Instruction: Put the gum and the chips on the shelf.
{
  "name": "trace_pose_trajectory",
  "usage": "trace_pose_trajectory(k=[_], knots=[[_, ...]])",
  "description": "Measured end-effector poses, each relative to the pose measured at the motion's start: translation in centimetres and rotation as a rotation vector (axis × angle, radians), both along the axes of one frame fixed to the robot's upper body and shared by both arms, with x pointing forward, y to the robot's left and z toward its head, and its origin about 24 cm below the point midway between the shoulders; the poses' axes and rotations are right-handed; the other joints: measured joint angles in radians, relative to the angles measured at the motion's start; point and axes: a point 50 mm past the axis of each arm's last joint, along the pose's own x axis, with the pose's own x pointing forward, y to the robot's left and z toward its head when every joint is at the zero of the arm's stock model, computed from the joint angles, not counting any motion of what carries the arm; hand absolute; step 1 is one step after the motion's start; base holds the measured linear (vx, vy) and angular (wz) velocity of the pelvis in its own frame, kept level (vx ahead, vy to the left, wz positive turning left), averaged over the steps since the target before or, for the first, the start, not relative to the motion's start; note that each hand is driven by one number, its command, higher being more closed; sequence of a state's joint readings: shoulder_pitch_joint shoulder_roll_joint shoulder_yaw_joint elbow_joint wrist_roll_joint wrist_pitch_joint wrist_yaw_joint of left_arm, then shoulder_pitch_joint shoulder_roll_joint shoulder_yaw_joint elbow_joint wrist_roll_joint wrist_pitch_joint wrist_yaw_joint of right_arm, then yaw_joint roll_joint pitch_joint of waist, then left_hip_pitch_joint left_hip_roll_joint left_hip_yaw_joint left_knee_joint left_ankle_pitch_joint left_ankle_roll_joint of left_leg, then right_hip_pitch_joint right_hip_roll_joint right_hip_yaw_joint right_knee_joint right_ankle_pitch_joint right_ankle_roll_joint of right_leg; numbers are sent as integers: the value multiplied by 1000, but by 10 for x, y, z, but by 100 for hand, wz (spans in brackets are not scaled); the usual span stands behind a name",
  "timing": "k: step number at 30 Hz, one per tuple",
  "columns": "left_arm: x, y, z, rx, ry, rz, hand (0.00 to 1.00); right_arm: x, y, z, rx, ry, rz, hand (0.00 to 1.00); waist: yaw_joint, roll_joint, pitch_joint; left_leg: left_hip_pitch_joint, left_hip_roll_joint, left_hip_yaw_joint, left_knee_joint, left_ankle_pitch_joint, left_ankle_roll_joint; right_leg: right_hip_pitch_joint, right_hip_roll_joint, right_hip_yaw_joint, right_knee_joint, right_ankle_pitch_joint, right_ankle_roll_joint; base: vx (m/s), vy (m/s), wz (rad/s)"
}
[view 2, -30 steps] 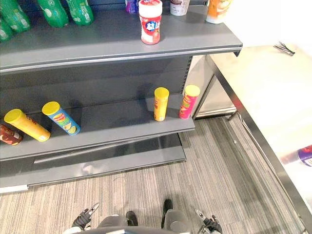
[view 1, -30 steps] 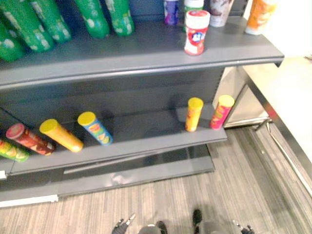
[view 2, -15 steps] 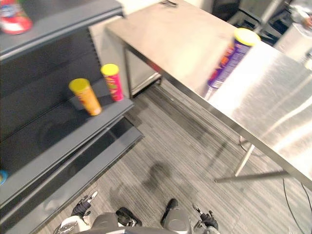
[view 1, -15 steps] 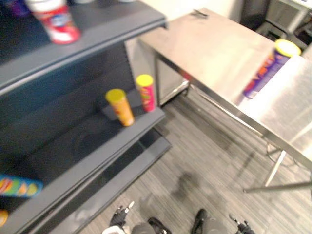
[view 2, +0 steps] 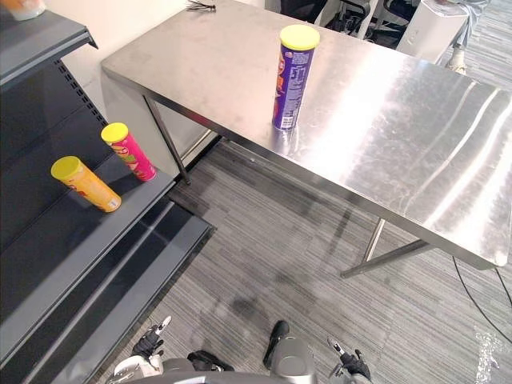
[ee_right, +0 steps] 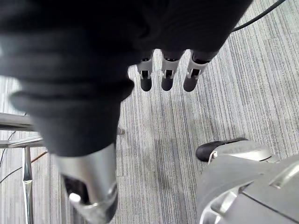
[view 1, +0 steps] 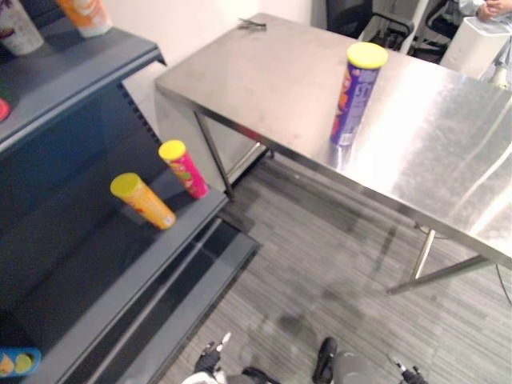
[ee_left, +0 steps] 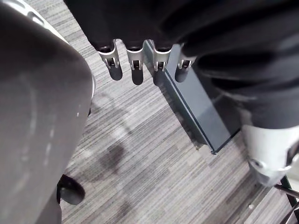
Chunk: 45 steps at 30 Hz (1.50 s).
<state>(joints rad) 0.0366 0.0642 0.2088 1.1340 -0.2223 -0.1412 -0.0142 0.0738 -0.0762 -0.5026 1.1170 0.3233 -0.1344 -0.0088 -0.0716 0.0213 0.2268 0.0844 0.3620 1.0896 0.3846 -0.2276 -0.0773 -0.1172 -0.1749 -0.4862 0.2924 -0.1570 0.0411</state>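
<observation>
A purple chips can (view 1: 357, 94) with a yellow lid stands upright on the steel table (view 2: 416, 136), near its front edge. To the left is the dark grey shelf (view 1: 88, 288); on its lower board lean a yellow-orange can (view 1: 142, 201) and a pink can (view 1: 184, 168). A sliver of red (view 1: 2, 109) shows on the upper board at the view's edge. My left hand (view 2: 150, 342) and right hand (view 2: 350, 364) hang low by my sides, far from the can. In the wrist views the left fingers (ee_left: 135, 70) and right fingers (ee_right: 167, 74) are straight over the carpet, holding nothing.
Two cups (view 1: 84, 14) stand on the shelf's top board, and a blue can (view 1: 16, 362) stands at its lower left. A small dark object (view 1: 252, 24) lies on the table's far corner. A white box (view 1: 472, 44) and office chairs stand behind the table.
The camera has swung right, from facing the shelf to facing the steel table, so the purple can is now in full view. Both hands stay low at my sides.
</observation>
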Motion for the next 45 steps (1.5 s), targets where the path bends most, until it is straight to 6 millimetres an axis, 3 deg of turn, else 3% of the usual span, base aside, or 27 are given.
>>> trace_pose_trajectory(k=[1, 2, 3, 4, 5, 7, 8, 11, 13, 14, 15, 18, 20, 23, 28, 31, 34, 35, 37, 38, 40, 42, 43, 44, 45], knots=[[-3, 2, -1, -2, 5, 24, 0, -1, 2, -1, 7, -2, -3, 0, -4, -1, 0, 11, 34, 12, 54, 2, 3, 6, 10, 8, 10, -22, -6, 20, -139, -27], [-3, 2, 0, -8, -3, 44, 0, -2, 3, -1, 12, 0, -5, 0, -3, -1, 0, 11, 83, -8, 140, 18, 29, 21, 34, 32, 6, -30, -15, 26, -148, -39], [-2, 3, 1, -5, -11, 58, 0, -3, 3, -1, 13, 2, -1, 0, -2, -3, 0, 2, 97, -57, 176, 34, 53, 30, 44, 49, 3, -34, -23, 24, -196, -62], [-4, 6, 1, -4, -19, 84, 0, -4, 4, -1, 14, 2, 1, 0, 0, -10, 4, -47, 103, -222, 240, 72, 89, 58, 56, 84, -10, -37, -36, 39, -177, -82], [-4, 3, 1, -9, -22, 80, 0, -4, -1, 0, 3, -5, -9, 0, 5, -15, 5, -88, 59, -400, 243, 66, 53, 63, 59, 124, -19, -39, -40, 58, -143, -89], [-3, -1, 1, -20, -23, 75, 0, -5, -9, 2, -16, 1, -10, 0, 7, -5, 4, -109, -16, -534, 194, 33, 14, 73, 59, 177, -30, -39, -40, 88, -40, -96], [-3, -2, 1, -21, -24, 75, 0, -9, -13, 2, -23, 14, -19, 0, 15, -4, 4, -129, -66, -591, 140, 23, 7, 82, 58, 225, -37, -39, -40, 104, -9, -106], [-2, -2, 1, -22, -28, 75, 0, -25, -16, 0, -26, 47, -51, 0, 21, -2, 3, -176, -116, -678, -19, 42, -12, 101, 59, 265, -44, -44, -37, 155, 59, -66], [-2, -2, 1, -21, -30, 78, 0, -30, -19, 1, -30, 51, -81, 0, 23, -1, 1, -196, -151, -754, -127, 75, -23, 105, 58, 303, -38, -52, -15, 211, 174, -65], [-3, -2, 1, -20, -25, 78, 0, -31, -20, 1, -31, 52, -84, 0, 25, 7, -4, -197, -174, -808, -188, 128, -31, 101, 59, 338, -15, -64, 14, 235, 221, -71], [-6, -3, 0, -23, -15, 80, 0, -33, -21, 1, -36, 56, -85, 0, 26, 16, -9, -188, -181, -827, -204, 196, -28, 103, 64, 358, 0, -77, 30, 243, 239, -74], [-4, 2, 0, -4, -14, 67, 0, -41, -7, -4, 9, 63, -125, 0, 34, -31, -48, -164, -244, -807, -222, 183, 6, 112, 3, 389, -26, -80, 66, 241, 242, -26], [-3, 7, 1, 18, -9, 38, 0, -42, -2, -5, 24, 63, -145, 0, 38, -46, -55, -162, -275, -796, -232, 174, 21, 124, -20, 389, -62, -65, 89, 176, 180, 6], [-4, 7, 1, 24, 0, 27, 0, -43, -5, -5, 20, 56, -177, 0, 47, -45, -58, -127, -312, -769, -265, 164, 38, 154, -51, 400, -107, -46, 108, 165, 186, -10], [-10, 5, -2, 29, 28, -15, 0, -42, -12, -3, 14, 36, -257, 0, 44, -28, -82, -95, -319, -729, -322, 164, 38, 157, -48, 427, -171, 7, 117, 71, 79, -33], [-11, 5, -2, 37, 35, -37, 0, -56, -25, -1, -3, 40, -402, 0, 43, -26, -91, -76, -320, -712, -351, 168, 43, 160, -42, 439, -200, 34, 115, 37, 48, -24], [-15, 4, -3, 38, 43, -41, 0, -75, -59, 11, -75, 0, -647, 0, 41, -24, -110, -74, -324, -703, -370, 173, 49, 157, -41, 440, -226, 66, 111, 13, 60, -14], [-16, 6, -2, 40, 42, -33, 0, -77, -82, 22, -127, -51, -770, 0, 41, -25, -113, -65, -332, -691, -389, 178, 53, 154, -42, 442, -230, 76, 110, -30, 81, -20], [-19, 6, -3, 42, 50, -30, 0, -74, -109, 37, -189, -115, -871, 0, 35, -37, -122, -62, -343, -688, -419, 189, 63, 143, -48, 442, -231, 77, 109, -41, 62, -11], [-22, 7, -3, 42, 56, -29, 0, -63, -130, 52, -253, -179, -894, 0, 20, -23, -139, -59, -354, -686, -448, 199, 61, 136, -54, 442, -231, 78, 109, -38, 58, -10], [-27, 7, -4, 43, 66, -25, 0, -38, -158, 84, -379, -324, -891, 0, 15, -36, -134, -43, -364, -670, -475, 211, 60, 122, -59, 452, -232, 78, 109, -49, 57, -27], [-29, 7, -4, 42, 70, -20, 0, 2, -184, 151, -607, -560, -808, 0, 8, -31, -140, -44, -369, -661, -485, 211, 60, 112, -61, 469, -237, 77, 110, -71, 25, -25], [-30, 7, -4, 43, 71, -18, 0, 13, -186, 170, -678, -604, -765, 0, 3, -30, -140, -45, -369, -661, -485, 212, 59, 109, -61, 470, -237, 76, 110, -74, -8, -16], [-32, 8, -4, 46, 72, -18, 0, 34, -185, 208, -813, -712, -697, 0, -4, -32, -141, -48, -369, -661, -486, 214, 57, 103, -60, 471, -239, 75, 111, -56, -18, -12], [-32, 8, -4, 48, 70, -18, 0, 40, -184, 224, -864, -761, -676, 0, -4, -35, -141, -48, -368, -662, -486, 216, 56, 102, -59, 471, -240, 75, 112, -32, -35, -9]])
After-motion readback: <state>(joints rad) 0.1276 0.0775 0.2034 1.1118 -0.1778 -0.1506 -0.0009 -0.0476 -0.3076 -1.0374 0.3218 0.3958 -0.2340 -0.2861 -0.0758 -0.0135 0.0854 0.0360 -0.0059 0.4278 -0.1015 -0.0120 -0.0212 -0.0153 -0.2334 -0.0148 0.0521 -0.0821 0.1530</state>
